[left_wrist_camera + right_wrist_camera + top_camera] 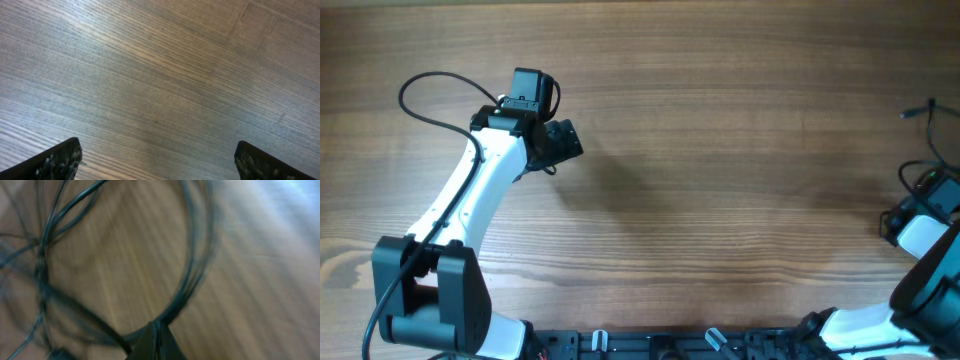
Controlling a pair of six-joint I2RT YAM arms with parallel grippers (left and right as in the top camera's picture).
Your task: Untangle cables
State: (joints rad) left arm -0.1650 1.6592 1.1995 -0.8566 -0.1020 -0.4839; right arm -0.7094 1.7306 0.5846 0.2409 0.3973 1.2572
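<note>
The cables (192, 270) are thin dark wires that fill the right wrist view in blurred loops over the wood. My right gripper (157, 330) is shut with one loop pinched between its fingertips. In the overhead view the cables (928, 110) show only as a thin wire with a small plug end at the far right edge, just beyond my right arm (920, 235). My left gripper (160, 165) is open and empty over bare wood. In the overhead view it (563, 142) sits at the upper left, far from the cables.
A thicker black cable (425, 85) belonging to the left arm loops over the table at the upper left. The wooden table (720, 150) stretches between the two arms. The arm bases stand along the front edge (650, 342).
</note>
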